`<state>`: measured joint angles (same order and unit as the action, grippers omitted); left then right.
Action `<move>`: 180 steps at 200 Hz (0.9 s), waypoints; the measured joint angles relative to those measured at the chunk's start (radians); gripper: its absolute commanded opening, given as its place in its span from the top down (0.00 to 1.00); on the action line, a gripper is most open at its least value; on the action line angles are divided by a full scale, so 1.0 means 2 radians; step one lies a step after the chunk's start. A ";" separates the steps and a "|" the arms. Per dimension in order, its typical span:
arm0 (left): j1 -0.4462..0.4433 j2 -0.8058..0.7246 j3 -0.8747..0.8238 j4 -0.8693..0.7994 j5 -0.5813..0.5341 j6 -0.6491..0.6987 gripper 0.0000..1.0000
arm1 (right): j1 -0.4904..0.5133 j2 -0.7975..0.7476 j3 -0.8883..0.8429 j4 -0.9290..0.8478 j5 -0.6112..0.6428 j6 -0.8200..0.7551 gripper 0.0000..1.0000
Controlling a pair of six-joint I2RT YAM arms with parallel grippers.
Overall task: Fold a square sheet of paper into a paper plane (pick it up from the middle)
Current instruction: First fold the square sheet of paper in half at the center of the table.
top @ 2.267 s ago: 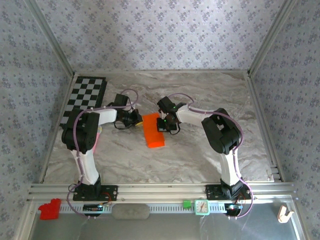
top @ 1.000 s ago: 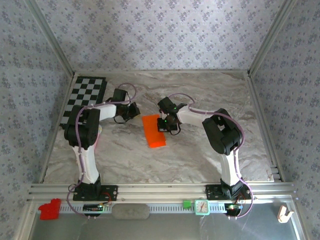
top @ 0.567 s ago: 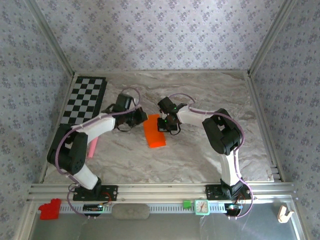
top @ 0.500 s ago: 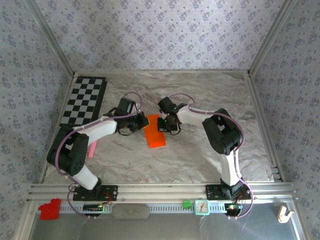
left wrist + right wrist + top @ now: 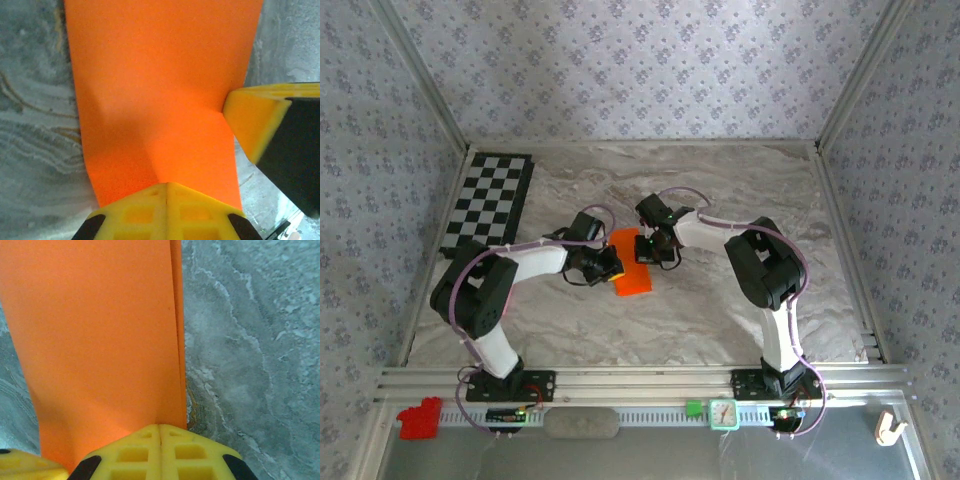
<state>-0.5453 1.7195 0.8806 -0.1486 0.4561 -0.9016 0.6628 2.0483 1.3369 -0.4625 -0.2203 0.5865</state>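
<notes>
The square sheet of paper point(image 5: 629, 266) is bright orange and lies folded into a long narrow strip in the middle of the table; it has no paper plane shape. My left gripper point(image 5: 606, 266) is shut, its yellow tips set on the strip's front part. My right gripper point(image 5: 645, 248) is shut too and rests on the strip's right, doubled edge point(image 5: 160, 428). Orange paper point(image 5: 160, 75) covers most of the left wrist view, and the right gripper's yellow finger point(image 5: 252, 117) touches its far edge. In the right wrist view the layered paper edge point(image 5: 178, 340) runs straight away from my fingers.
A black-and-white checkerboard point(image 5: 490, 196) lies at the back left of the marbled table point(image 5: 740, 190). A small red block point(image 5: 419, 418) sits on the front rail, with a green-and-white timer point(image 5: 723, 412) further right. Patterned walls close in three sides.
My left arm swung from beside the strip a little to the right and nearer, bringing its shut gripper onto the strip's front part. The right gripper and the paper stayed where they were.
</notes>
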 measured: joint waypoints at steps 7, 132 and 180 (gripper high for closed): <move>0.001 0.005 0.006 -0.002 0.000 0.001 0.95 | 0.000 0.000 0.000 0.000 0.000 0.000 0.95; 0.024 0.016 -0.022 0.036 0.021 0.043 0.95 | 0.000 -0.001 -0.003 0.003 0.000 0.000 0.96; 0.040 -0.045 -0.060 -0.011 -0.005 0.054 0.95 | 0.000 -0.001 -0.003 0.004 0.000 0.000 0.96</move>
<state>-0.4648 1.6291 0.7616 -0.1703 0.4458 -0.7933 0.6628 2.0464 1.3304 -0.4545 -0.2199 0.5865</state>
